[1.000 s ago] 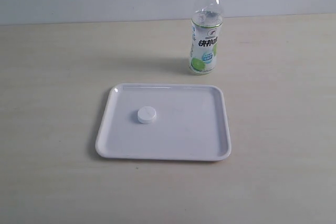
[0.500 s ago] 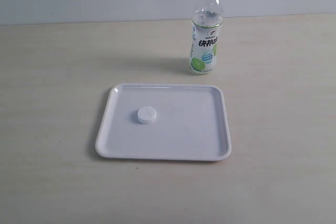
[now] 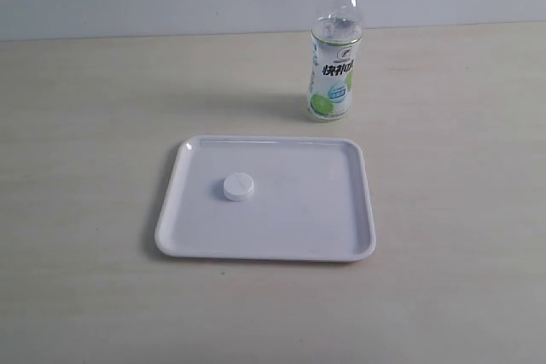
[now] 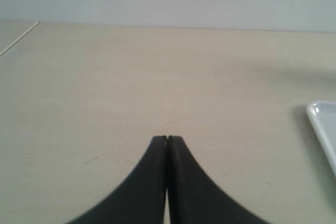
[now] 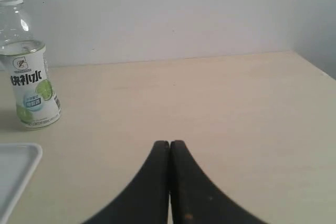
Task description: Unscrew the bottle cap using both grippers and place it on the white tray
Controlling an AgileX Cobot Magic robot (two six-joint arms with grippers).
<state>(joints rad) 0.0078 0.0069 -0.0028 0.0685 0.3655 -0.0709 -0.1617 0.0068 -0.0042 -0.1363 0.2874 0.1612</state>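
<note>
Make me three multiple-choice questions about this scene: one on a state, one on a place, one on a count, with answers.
1. The clear plastic bottle with white-and-green label is: A) capped, B) open and upright, C) lying down.
2. The small round white plastic cap lies: A) on the bottle, B) on the flat white rectangular tray, C) nowhere in view.
3. Of the black left gripper and right gripper, how many are shut? A) none, B) one, C) both.
Answers: B, its neck is bare; B, it rests inside the rim; C, both pairs of jaws are pressed together.
</note>
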